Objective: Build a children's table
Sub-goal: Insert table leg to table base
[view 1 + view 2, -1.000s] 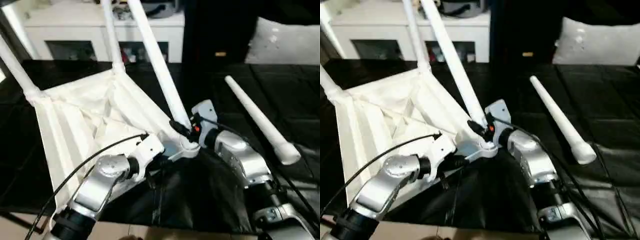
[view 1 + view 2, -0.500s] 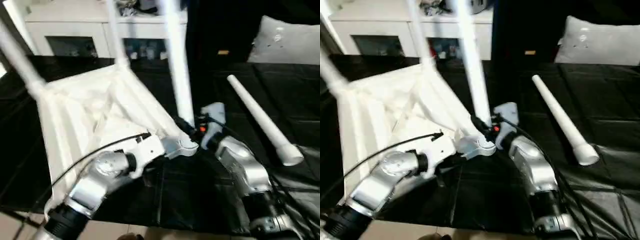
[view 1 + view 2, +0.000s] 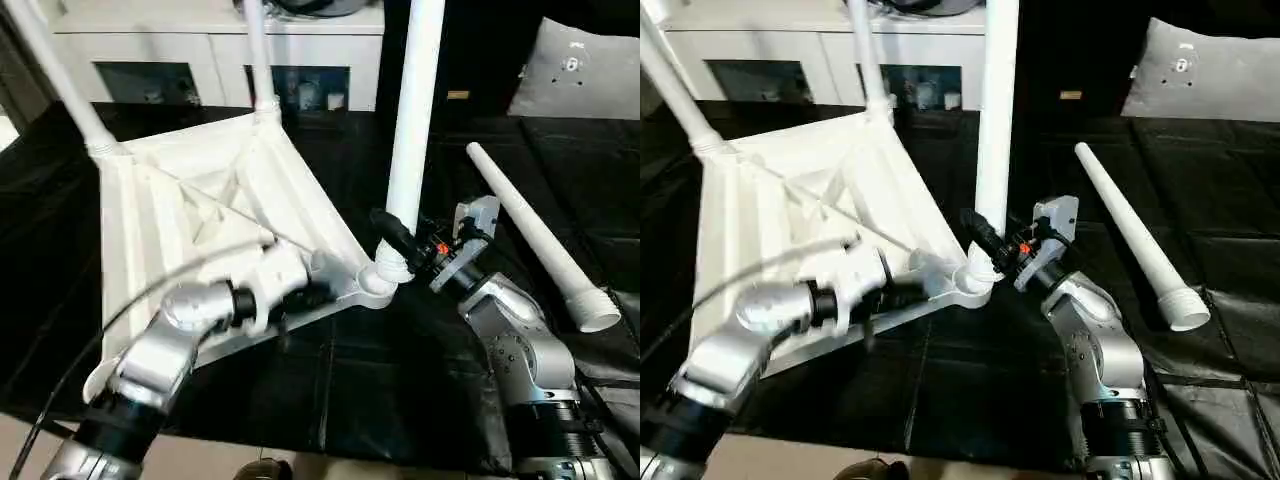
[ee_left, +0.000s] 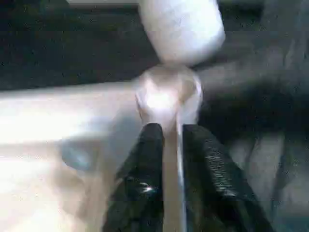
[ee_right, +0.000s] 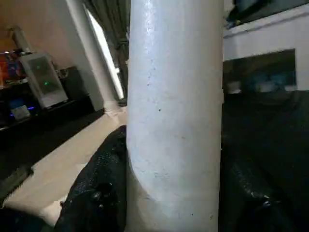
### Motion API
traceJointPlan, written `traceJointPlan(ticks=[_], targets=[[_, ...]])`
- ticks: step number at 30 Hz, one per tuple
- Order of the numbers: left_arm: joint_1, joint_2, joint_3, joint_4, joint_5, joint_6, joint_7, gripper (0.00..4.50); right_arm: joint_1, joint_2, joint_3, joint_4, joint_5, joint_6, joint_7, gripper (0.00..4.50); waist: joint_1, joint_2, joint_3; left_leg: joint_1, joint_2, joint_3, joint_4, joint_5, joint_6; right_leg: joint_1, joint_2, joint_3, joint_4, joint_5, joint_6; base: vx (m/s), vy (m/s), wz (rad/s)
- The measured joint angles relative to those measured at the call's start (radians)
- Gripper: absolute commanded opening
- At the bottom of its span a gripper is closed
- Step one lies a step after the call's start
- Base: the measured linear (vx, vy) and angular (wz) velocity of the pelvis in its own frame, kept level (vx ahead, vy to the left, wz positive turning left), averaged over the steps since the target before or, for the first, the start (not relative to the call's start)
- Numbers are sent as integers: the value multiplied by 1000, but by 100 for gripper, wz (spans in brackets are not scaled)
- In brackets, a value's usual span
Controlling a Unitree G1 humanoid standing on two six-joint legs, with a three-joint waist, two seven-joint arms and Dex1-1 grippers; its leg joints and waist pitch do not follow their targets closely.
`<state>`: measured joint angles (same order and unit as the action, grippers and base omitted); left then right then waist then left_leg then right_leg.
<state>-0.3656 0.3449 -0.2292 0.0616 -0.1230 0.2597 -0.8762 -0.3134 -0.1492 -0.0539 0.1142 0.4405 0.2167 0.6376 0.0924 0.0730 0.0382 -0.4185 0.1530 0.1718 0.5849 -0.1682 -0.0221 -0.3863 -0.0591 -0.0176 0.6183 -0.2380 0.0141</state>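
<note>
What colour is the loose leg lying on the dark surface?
White; the loose leg shows best in the left eye view.

place: home living room | cues: white sideboard (image 3: 215, 40), grey cushion (image 3: 585, 70)

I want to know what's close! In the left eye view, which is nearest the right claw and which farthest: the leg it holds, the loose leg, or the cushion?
1. Held leg: between the right claw's fingers, at the tabletop's corner.
2. Loose leg: lying to its right.
3. Cushion: far back right.
</note>
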Motion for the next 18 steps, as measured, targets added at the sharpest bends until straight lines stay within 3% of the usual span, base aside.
traceJointPlan(ticks=[5,9,14,18], targets=[[-156,-83,111,29,-57,46,121,110,0,1,3,-26,-7,-1,-26,188,-2,1,1,2,0,1,4,0,0,2,0,1,2,5,-1,0,0,0],[-324,-157,168,145,-25,117,326,110,1,6,29,-37,-26,13,-50,188,-4,1,1,2,0,1,7,1,1,2,0,2,5,5,0,0,0,0],[-369,-194,132,269,31,135,388,110,7,10,66,-74,-44,22,-39,188,-2,2,0,-2,1,1,8,3,3,0,0,1,4,5,1,0,0,0],[-371,-229,94,256,20,158,349,110,8,13,96,-74,-55,21,-41,188,8,3,1,-5,1,1,10,3,6,-2,0,1,4,5,1,0,0,0]])
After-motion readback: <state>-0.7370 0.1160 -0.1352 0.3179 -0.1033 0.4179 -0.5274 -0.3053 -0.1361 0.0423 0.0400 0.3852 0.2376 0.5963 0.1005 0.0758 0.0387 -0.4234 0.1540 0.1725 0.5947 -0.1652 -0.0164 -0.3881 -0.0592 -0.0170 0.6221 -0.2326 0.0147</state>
